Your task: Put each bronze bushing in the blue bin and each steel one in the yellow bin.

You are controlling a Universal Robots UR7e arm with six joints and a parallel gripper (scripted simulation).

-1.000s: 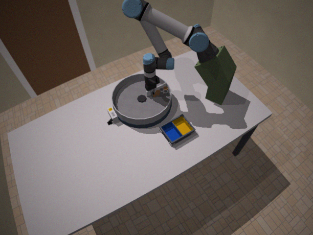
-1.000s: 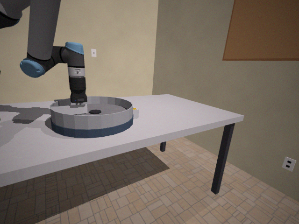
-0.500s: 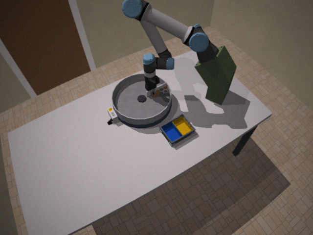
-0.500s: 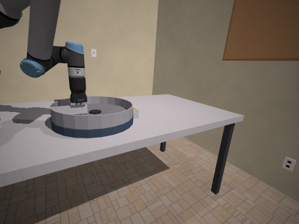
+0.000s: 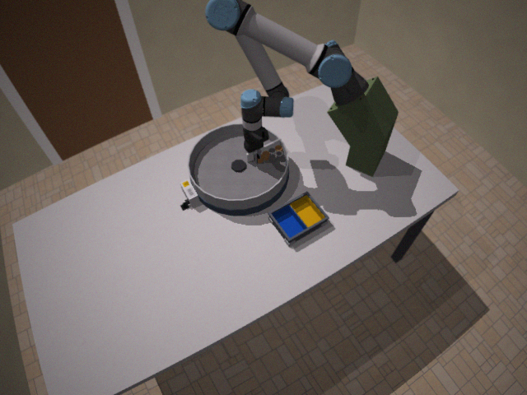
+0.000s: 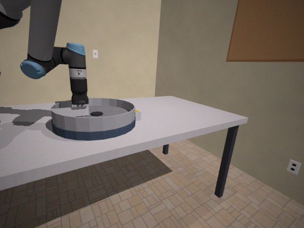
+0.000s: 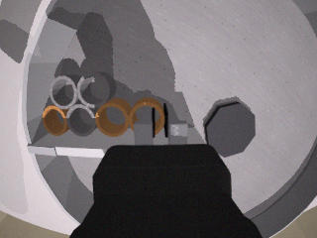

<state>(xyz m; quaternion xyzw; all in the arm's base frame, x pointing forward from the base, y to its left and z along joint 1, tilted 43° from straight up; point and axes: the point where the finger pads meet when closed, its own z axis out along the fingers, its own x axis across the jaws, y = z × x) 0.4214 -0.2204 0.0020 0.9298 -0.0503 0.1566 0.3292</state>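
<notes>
Wrist view, just right of centre: the gripper appears to pinch the near bronze bushing by its right wall—one finger inside the bore, one outside. Bore axis upright; a straight lift seems called for.

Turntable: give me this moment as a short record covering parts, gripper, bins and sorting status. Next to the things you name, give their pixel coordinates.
turntable [image 5: 238,197] [image 6: 93,123] [image 7: 223,59]: walled, dark hub [image 5: 239,165] [image 6: 96,113] [image 7: 230,130]
bronze bushings [image 5: 265,155] [image 7: 114,133]: three, on turntable
steel bushings [image 5: 279,154] [image 7: 52,92]: three, on turntable
gripper [image 5: 254,160] [image 6: 80,106] [image 7: 158,113]: shut on the wall of the bronze bushing nearest the hub [image 5: 260,160] [image 7: 133,119]
blue bin [image 5: 291,224]: empty
yellow bin [image 5: 309,211]: empty
sorting: no bushing binned
</notes>
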